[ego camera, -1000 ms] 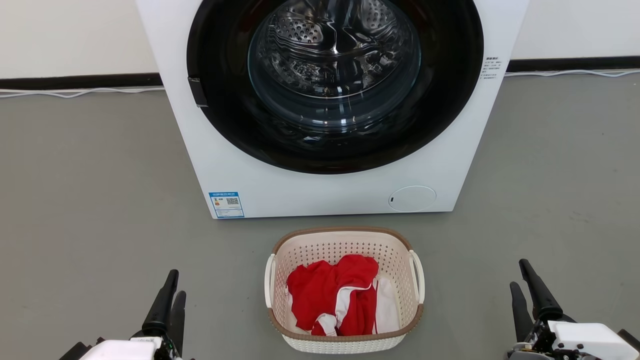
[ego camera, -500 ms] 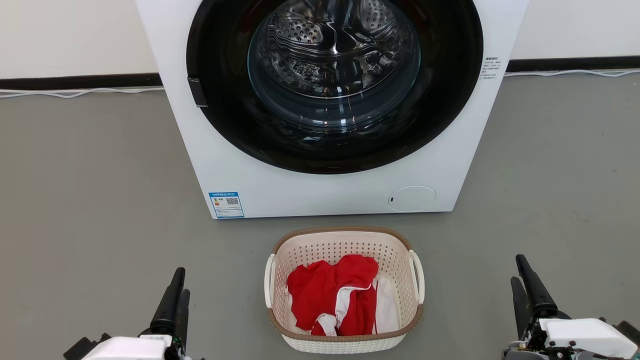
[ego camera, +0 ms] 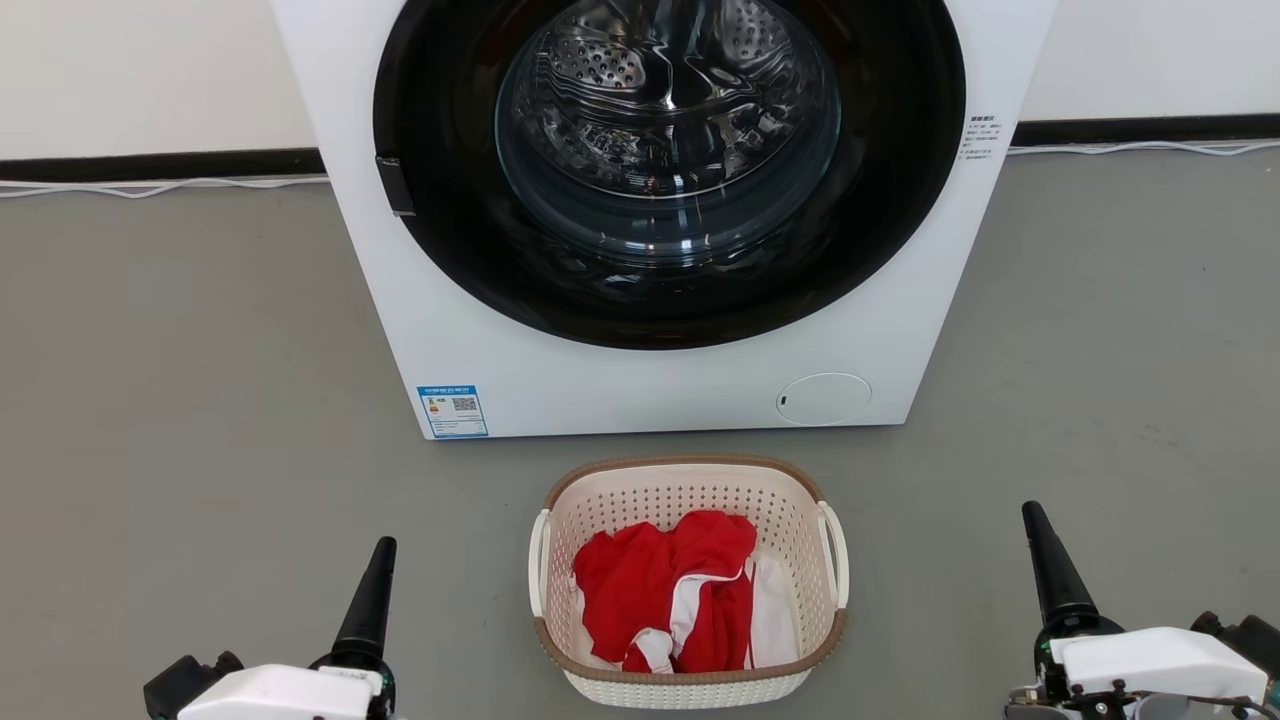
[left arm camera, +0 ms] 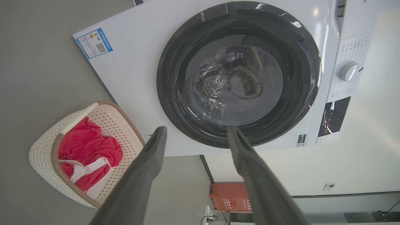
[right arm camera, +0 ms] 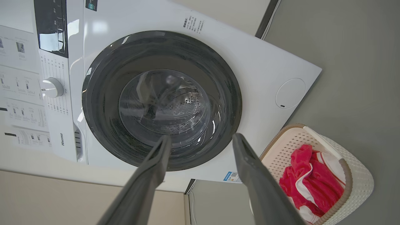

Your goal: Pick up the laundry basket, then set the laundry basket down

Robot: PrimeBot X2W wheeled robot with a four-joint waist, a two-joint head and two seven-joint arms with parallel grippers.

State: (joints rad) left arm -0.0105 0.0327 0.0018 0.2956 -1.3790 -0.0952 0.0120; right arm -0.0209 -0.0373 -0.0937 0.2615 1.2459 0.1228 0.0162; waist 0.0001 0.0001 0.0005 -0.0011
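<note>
Black fingers parted wide and gripping nothing on the left gripper (left arm camera: pixel 197 131), and it's the same story on the right gripper (right arm camera: pixel 201 137): jaws spread, empty, both aimed ahead toward the washer (ego camera: pixel 640 395) rather than down at the target. Between the two arms, well apart from either, sits the laundry basket (ego camera: pixel 688 688), upright on the grey floor (ego camera: pixel 200 350) just in front of the washer, with red and white clothes (ego camera: pixel 665 585) heaped inside. Its white side handles (ego camera: pixel 538 560) face out toward each arm, and neither is touched. So by my reading nothing of the job is done yet: no contact, no lift, the pick-up hasn't begun. Left to go is everything: bring both grippers in to the handles or rim, close on them, raise the basket level, then set it down.
</note>
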